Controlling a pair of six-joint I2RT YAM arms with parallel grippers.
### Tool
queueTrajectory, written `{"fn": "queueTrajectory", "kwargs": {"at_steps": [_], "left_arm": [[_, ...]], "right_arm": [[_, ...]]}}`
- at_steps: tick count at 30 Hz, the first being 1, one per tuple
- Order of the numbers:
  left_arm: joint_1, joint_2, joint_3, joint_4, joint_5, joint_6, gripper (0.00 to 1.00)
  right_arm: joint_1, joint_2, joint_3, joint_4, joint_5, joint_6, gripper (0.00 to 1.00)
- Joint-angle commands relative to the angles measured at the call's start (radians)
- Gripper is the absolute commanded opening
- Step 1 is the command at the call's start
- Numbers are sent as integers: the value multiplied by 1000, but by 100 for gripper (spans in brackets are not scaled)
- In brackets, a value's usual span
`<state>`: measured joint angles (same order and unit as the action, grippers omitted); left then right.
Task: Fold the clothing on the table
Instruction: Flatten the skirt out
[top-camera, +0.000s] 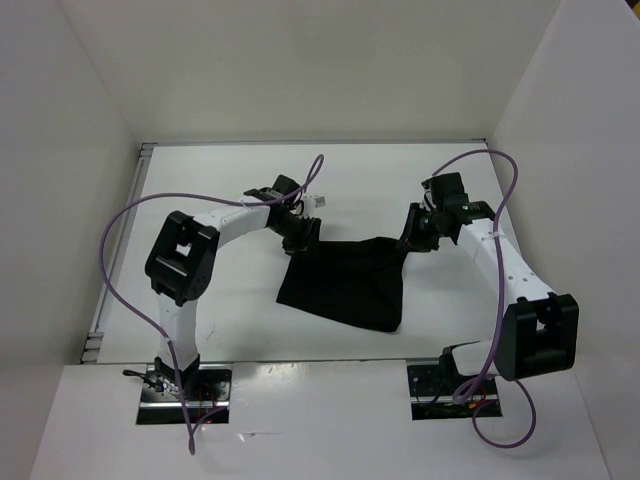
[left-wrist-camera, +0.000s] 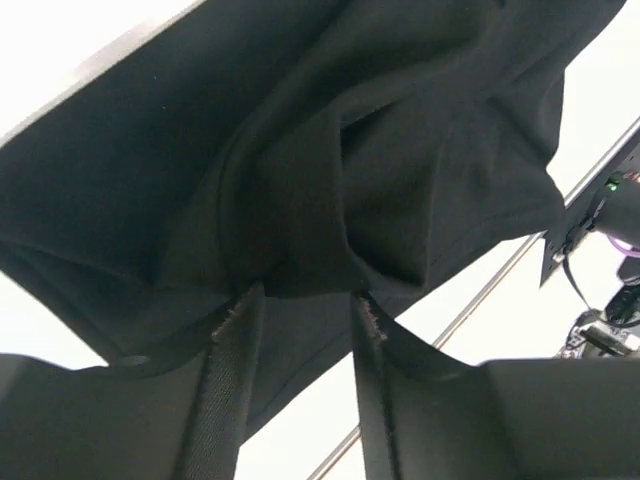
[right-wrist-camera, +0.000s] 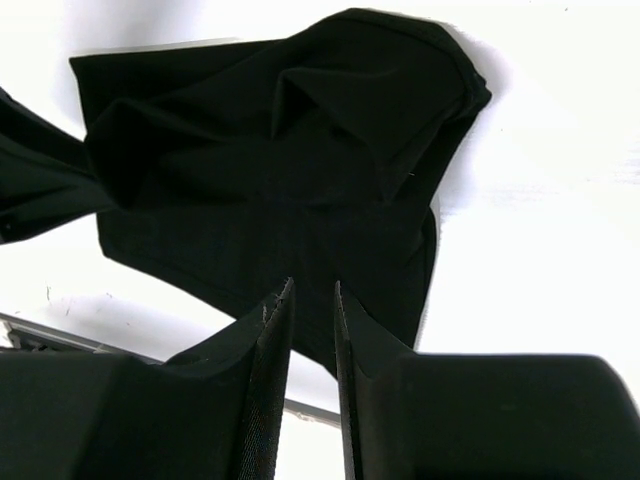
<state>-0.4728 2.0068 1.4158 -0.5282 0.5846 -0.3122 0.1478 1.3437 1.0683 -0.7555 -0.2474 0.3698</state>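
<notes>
Left hand and right hand are each part open near a far corner of the cloth; I should pinch both and draw them toward me, level, above the tabletop

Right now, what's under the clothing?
Only the white table shows around the black clothing. What lies beneath the fabric is covered, so I cannot tell if anything is there.
</notes>
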Motion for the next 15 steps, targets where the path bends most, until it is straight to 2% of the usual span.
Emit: {"fn": "queueTrajectory", "kwargs": {"at_steps": [1, 7, 11, 15], "left_arm": [[0, -46, 64, -10, -11, 62, 49], [0, -37, 106, -44, -81, 114, 50], [0, -71, 80, 0, -97, 114, 50], [0, -48, 80, -22, -150, 150, 50]], "right_arm": [[-5, -29, 2, -16, 14, 6, 28], [-5, -20, 2, -16, 3, 15, 29], [-5, -11, -7, -16, -6, 15, 29], [-5, -2, -7, -16, -15, 15, 29]]}}
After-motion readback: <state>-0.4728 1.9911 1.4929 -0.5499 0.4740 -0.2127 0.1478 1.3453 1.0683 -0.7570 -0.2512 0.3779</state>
